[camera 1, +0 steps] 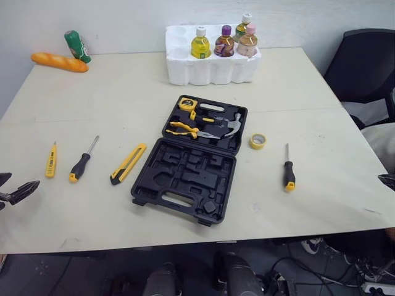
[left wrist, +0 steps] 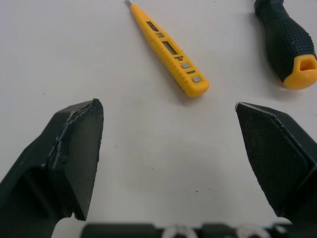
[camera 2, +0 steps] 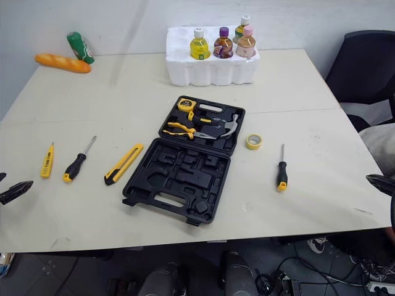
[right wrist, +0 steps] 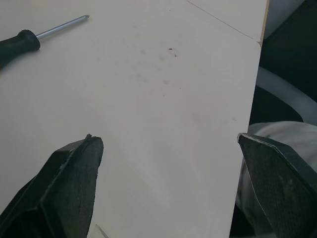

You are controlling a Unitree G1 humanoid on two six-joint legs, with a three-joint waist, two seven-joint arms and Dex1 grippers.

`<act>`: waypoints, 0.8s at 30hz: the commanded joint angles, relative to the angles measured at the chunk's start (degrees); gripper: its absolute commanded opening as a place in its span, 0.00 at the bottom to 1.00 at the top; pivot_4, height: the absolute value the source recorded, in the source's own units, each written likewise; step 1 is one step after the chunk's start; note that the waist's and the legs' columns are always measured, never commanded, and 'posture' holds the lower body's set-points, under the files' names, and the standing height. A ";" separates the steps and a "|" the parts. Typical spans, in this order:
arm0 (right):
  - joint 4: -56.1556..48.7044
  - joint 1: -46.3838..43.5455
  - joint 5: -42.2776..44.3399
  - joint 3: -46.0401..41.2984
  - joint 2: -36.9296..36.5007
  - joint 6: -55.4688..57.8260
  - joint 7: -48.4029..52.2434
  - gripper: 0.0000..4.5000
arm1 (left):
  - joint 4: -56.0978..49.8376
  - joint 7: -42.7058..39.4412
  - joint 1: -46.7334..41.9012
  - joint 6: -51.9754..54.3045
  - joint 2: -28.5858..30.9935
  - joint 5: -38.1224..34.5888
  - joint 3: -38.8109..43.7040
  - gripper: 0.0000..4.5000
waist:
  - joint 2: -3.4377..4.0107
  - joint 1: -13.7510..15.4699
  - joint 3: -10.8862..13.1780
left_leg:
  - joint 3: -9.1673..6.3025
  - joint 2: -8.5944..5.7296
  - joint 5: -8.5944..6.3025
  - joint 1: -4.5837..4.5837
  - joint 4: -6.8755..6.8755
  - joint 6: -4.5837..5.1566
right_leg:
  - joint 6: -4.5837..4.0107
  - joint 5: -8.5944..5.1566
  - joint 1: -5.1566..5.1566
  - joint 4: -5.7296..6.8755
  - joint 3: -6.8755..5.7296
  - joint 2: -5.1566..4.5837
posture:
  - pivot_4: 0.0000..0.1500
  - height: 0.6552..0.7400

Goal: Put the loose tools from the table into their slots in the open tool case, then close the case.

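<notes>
The pale surface (camera 1: 123, 92) carries the open black tool case (camera 1: 185, 179) at its middle, with the hammer (camera 1: 233, 125), pliers (camera 1: 185, 129) and tape measure (camera 1: 187, 103) seated in its far half and the near half's slots bare. Both pincers are spread wide and hold nothing: the left pincer (left wrist: 167, 106) hangs over the surface's left edge, near the yellow tester pen (camera 1: 51, 160), and the right pincer (right wrist: 169, 140) at the right edge. The utility knife (camera 1: 128, 163) and left screwdriver (camera 1: 82, 160) lie loose left of the case, the right screwdriver (camera 1: 288, 169) and the tape roll (camera 1: 258, 141) right of it.

Utility knife (camera 1: 128, 163) lies left of the tool case (camera 1: 185, 179), tape roll (camera 1: 258, 141) right.
</notes>
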 commanded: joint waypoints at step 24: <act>-2.24 -0.60 -1.36 -1.37 3.16 -1.50 -4.65 1.00 | 5.05 3.07 -2.12 -3.22 1.57 2.16 -2.54 0.99 | -0.07 -0.02 -0.04 | 0.08 -0.01 0.17 0.05 0.07 0.28 | 0.02 0.01 0.00 0.12 0.08 0.03 | 1.00 0.96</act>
